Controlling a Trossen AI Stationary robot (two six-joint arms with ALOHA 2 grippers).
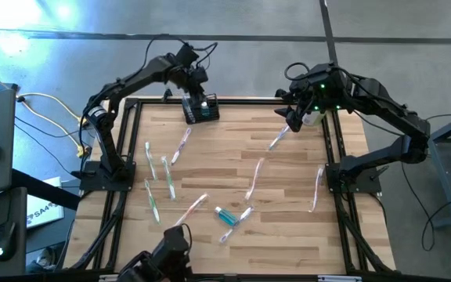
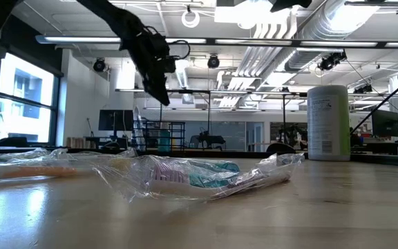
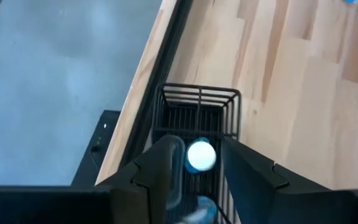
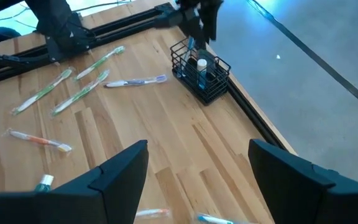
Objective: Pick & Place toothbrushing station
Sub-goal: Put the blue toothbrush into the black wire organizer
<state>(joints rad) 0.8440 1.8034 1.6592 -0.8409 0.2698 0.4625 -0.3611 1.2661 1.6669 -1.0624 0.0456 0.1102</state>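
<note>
Two risks stand out. The left gripper hangs directly over the toothbrushing station, which sits at the table's far edge, left of centre, beside the frame rail; its fingers are partly open and empty above something pale and round-ended standing in the rack. Lifting askew could drag the light wire rack along, tip it, or push it off the edge. Inside, the right wrist view shows a white-capped item and a blue one upright. The right gripper waits partly open and empty at the far right, near the tall white cylindrical container, whose contents are hidden.
</note>
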